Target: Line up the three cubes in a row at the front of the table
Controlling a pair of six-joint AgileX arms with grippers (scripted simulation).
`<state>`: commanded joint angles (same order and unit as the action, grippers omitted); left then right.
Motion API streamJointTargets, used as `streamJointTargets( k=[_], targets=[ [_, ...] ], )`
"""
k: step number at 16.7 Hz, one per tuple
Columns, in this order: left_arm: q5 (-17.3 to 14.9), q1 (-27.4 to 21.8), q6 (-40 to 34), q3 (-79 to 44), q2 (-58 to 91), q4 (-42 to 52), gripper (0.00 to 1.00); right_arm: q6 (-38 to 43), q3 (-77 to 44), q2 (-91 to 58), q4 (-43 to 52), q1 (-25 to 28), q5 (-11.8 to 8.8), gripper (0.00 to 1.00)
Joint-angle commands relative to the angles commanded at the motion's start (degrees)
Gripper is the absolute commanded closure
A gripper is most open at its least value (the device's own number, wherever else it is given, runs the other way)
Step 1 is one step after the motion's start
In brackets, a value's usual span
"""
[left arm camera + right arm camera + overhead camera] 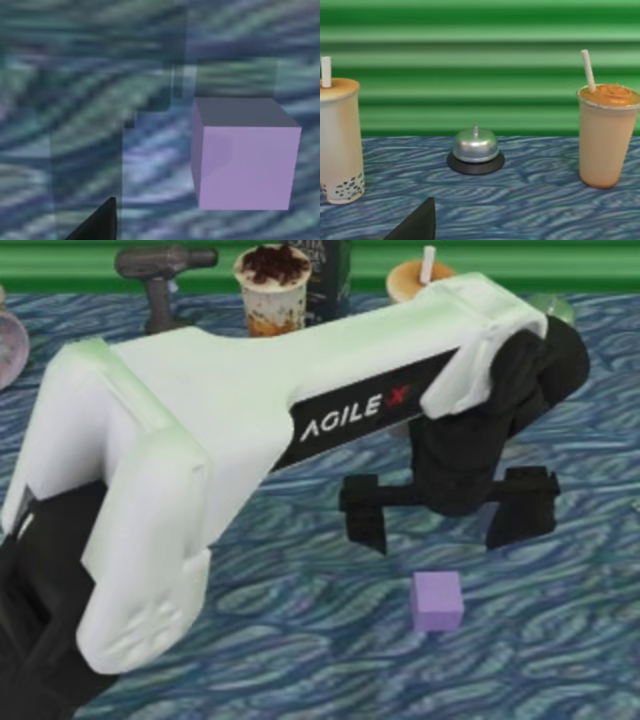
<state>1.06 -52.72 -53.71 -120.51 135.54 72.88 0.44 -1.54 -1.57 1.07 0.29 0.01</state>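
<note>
The left pincer [450, 510] hangs over the middle-right of the tabletop [300, 640] with its two black fingers [365, 515] spread wide apart and nothing between them; it is released. The white left arm reaches to it from the lower left corner of the top view, crossing most of the picture. Just in front of the pincer, toward the near edge and slightly between the finger lines, the small light-purple cube [438, 601] sits flat on the blue wavy surface, apart from both fingers. The left wrist view shows the same cube [245, 155] close below the camera, upright and square on the tabletop, with one dark fingertip [100, 225] at the frame's edge well clear of it. A sliver of something grey-blue shows behind the pincer's right finger, too hidden to tell what it is. The tan cube is not visible.

Along the far green edge stand a drill [160, 275], a dessert cup [272, 285], a dark carton [330, 275] and a cup with a straw [420, 278].

The right wrist view shows a bubble-tea cup [337, 140], a silver bell [475, 150] and an orange drink [607, 135]; whether the right pincer is open or closed, I cannot tell.
</note>
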Motion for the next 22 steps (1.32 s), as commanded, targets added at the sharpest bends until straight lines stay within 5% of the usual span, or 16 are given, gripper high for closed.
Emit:
streamJointTargets(
  k=[10, 22],
  targets=[
    [0.9, 19.0, 9.0, 37.4, -42.4, -22.0, 0.00, 8.2, -32.5, -38.7, 21.1, 6.3, -0.3, 0.00],
    [0.1, 46.5, 39.8, 103.0, -113.7, -58.6, 0.00, 20.8, -81.6, -105.1, 54.8, 15.5, -0.1, 0.00]
  ],
)
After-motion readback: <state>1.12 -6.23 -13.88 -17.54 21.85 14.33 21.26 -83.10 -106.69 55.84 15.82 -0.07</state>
